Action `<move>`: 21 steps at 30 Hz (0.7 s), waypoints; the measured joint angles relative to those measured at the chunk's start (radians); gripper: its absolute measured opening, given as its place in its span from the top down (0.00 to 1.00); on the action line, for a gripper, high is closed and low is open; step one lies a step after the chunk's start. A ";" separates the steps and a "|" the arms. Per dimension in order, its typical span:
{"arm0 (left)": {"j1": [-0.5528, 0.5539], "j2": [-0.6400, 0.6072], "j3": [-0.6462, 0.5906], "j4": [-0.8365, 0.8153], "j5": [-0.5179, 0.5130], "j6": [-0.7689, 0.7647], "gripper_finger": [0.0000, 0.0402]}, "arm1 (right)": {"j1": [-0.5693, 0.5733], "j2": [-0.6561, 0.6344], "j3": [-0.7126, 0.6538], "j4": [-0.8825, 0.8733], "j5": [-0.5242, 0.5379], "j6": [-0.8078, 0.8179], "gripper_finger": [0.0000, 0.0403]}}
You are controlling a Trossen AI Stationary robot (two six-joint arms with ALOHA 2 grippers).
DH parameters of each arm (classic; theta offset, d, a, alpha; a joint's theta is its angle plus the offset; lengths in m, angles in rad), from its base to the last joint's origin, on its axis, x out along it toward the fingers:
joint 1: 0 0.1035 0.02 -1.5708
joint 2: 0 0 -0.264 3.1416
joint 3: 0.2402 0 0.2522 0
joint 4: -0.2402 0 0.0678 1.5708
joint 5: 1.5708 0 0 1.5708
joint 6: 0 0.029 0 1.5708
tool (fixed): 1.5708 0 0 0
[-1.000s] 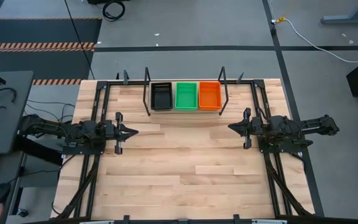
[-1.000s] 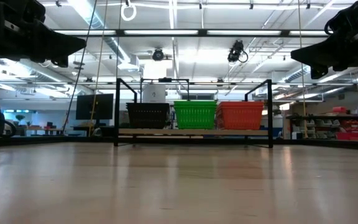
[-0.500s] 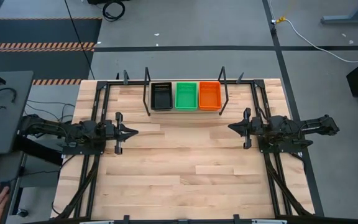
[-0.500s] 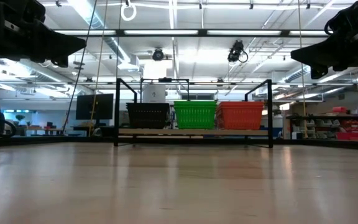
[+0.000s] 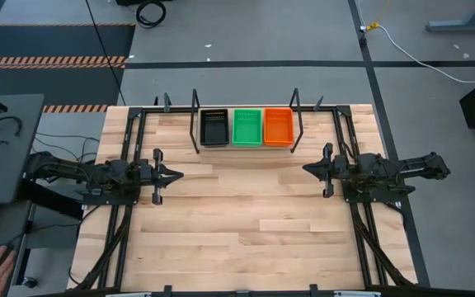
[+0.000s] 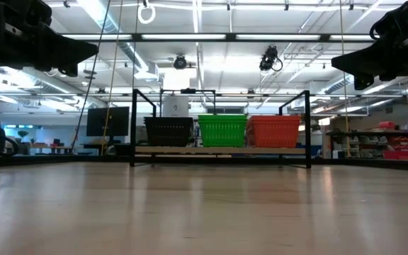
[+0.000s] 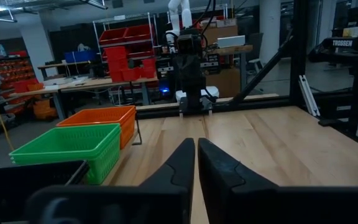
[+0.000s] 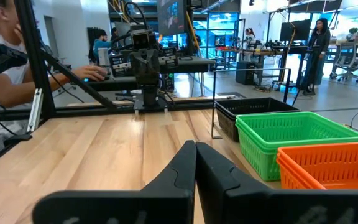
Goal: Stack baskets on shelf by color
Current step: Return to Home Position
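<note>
- The black plastic mesh baskets (image 5: 214, 127), green baskets (image 5: 247, 127) and orange baskets (image 5: 278, 127) stand abreast, left to right, on the pale wood shelf (image 6: 218, 151) at the far side of the table; I can't count layers.
- My left gripper (image 5: 176, 174) and right gripper (image 5: 308, 169) hover at their own sides, fingers pressed together, empty.
- Nothing has shifted this last second; I judge the sorting done and the arms home.

Light falls evenly from overhead in the high view: the pale bench (image 5: 237, 223) reads bright, with only faint, soft shadows beneath the two arms. In the low view the ceiling strip lights (image 6: 197, 21) burn white and wash out the room behind, so both arms hang as black silhouettes and the bench top carries a dull sheen. The left wrist view is dim, the left hand (image 7: 196, 144) almost featureless black. The right wrist view is brighter, though the right hand (image 8: 195, 147) stays dark.
</note>
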 joint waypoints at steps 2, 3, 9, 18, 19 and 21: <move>0.000 0.000 0.000 0.000 0.000 0.000 0.94 | 0.000 0.000 0.000 0.000 0.000 0.000 0.97; 0.000 0.000 0.000 0.000 0.000 0.000 0.94 | 0.000 0.000 0.000 0.000 0.000 0.000 0.97; 0.000 0.000 0.000 0.000 0.000 0.000 0.94 | 0.000 0.000 0.000 0.000 0.000 0.000 0.97; 0.000 0.000 0.000 0.000 0.000 0.000 0.93 | 0.000 0.000 0.000 0.000 0.000 0.000 0.97; 0.000 0.000 0.000 0.000 0.000 0.000 0.93 | 0.000 0.000 0.000 0.000 0.000 0.000 0.97; 0.000 0.000 0.000 0.000 0.000 0.000 0.94 | 0.000 0.000 0.000 0.000 0.000 0.000 0.97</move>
